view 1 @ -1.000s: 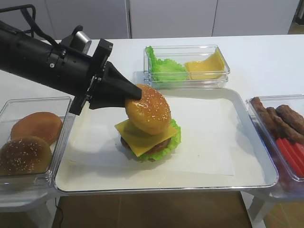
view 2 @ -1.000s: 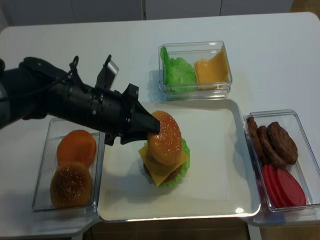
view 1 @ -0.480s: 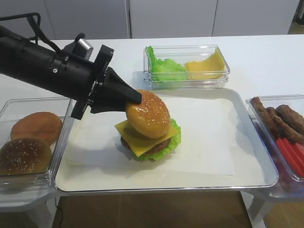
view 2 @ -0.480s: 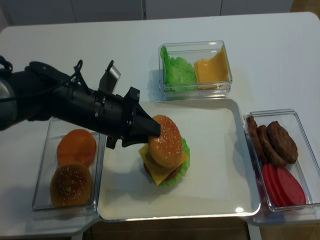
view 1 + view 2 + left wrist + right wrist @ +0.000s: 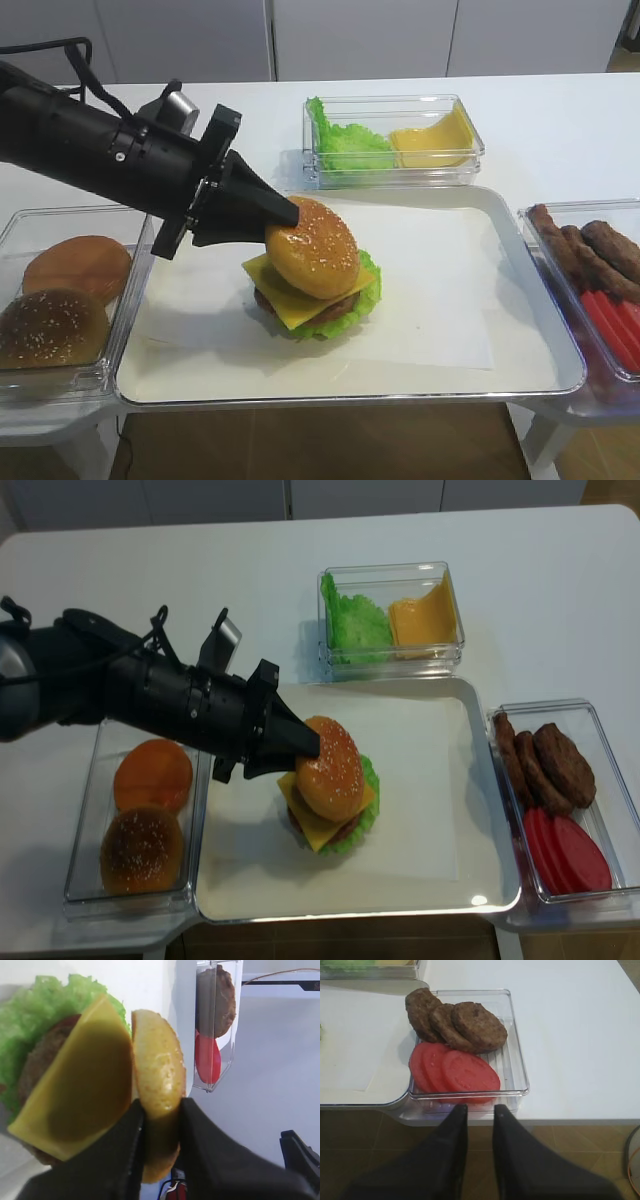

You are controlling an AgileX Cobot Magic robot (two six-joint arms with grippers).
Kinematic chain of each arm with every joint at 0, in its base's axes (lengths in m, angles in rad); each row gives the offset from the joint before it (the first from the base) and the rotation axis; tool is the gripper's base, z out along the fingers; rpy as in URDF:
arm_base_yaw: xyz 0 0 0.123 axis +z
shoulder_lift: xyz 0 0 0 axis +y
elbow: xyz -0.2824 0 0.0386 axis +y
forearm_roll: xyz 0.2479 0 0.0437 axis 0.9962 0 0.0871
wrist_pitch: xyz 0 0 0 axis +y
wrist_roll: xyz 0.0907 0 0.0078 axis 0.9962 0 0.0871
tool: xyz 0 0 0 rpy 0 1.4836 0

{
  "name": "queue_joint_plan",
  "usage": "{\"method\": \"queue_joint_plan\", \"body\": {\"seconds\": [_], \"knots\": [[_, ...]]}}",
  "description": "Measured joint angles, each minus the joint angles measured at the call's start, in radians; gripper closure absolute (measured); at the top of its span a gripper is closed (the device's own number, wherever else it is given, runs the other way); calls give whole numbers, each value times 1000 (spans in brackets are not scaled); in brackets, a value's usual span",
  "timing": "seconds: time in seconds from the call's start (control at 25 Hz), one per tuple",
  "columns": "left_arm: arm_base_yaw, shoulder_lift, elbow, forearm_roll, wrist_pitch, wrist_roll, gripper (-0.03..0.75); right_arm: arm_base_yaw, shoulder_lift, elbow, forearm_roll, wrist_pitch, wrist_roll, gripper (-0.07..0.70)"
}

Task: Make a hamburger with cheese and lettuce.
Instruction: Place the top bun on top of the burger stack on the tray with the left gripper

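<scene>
- Golden domed sesame-seeded top bun (image 5: 313, 248) is pinched at its edge by the left gripper (image 5: 159, 1125), tilted, lower rim touching the square yellow cheese slice (image 5: 300, 290).
- White tray (image 5: 520, 330) holds the hamburger stack (image 5: 330, 800) near its middle: brown patty (image 5: 42, 1057), ruffled green lettuce leaf (image 5: 368, 290), cheese — already layered.
- Left to do: seat the bun flat, release.
- Right gripper (image 5: 479, 1110) — jaws closed, holding nothing, parked off the tray's right end by the clear bin (image 5: 517, 1067) of patties and tomato slices.

glossy cheese (image 5: 300, 290), clear plastic bins (image 5: 395, 165)
</scene>
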Motion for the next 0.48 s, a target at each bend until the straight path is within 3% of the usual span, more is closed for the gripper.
{"method": "queue_joint_plan", "body": {"seconds": [0.48], "knots": [[0, 4, 0, -2, 6, 20, 575, 0, 0, 0, 0, 0, -2, 496]]}}
